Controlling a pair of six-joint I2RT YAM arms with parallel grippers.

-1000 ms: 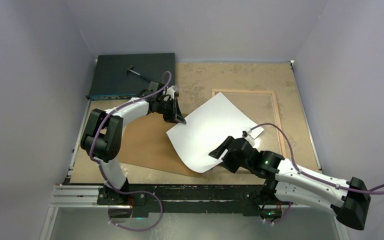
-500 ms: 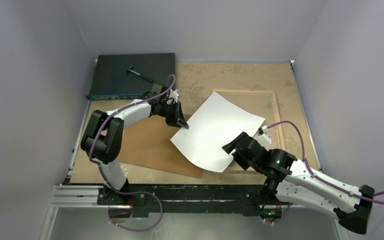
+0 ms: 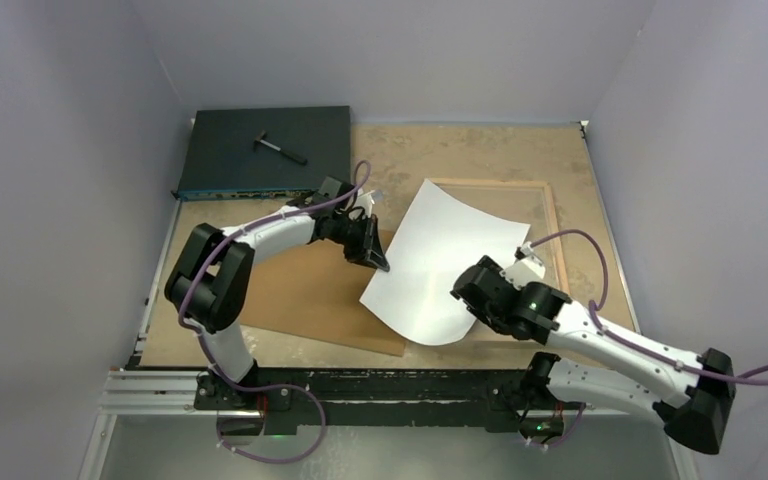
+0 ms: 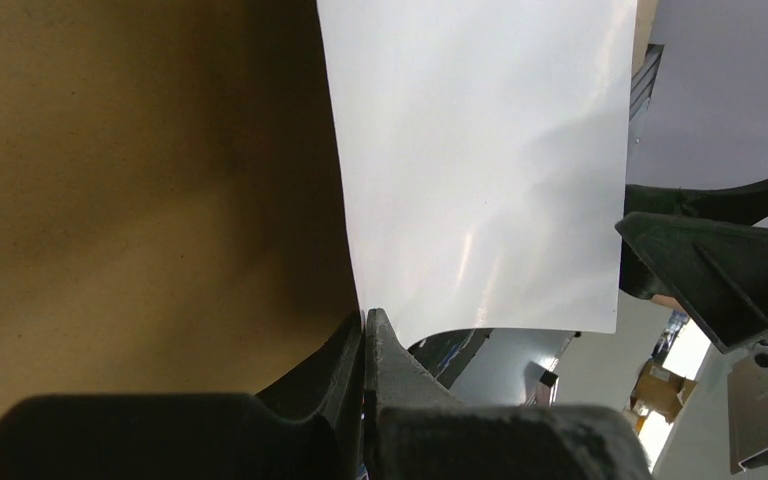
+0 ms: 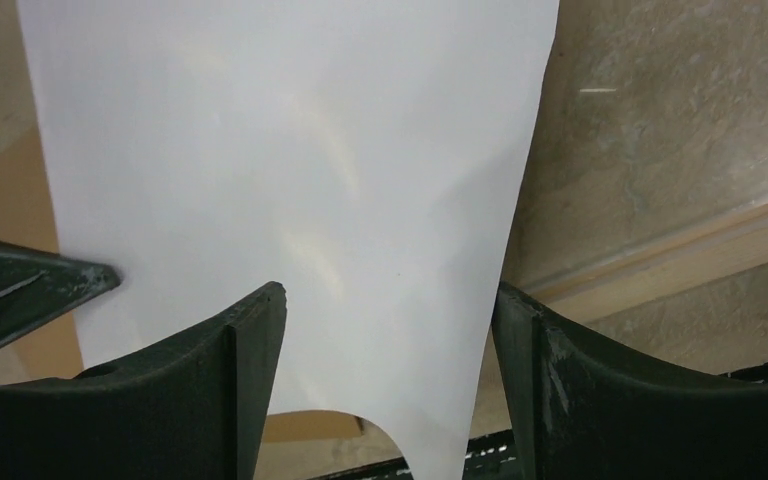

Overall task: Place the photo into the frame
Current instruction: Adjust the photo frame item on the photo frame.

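The left claw [image 4: 364, 335] pinches the left edge of the photo [image 3: 440, 255] to keep it lifted. The right claw [image 5: 388, 310] straddles its right edge, wide open, probably to guide it; the frame [image 3: 552, 215] sits just beyond.

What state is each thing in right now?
Photo, white back up, curled, left edge pinched, partly over the frame.
Frame, flat on the table, not yet filled.
Board, flat, left of the frame.
Left gripper, shut on the photo's left edge.
Right gripper, open, at the photo's right edge.
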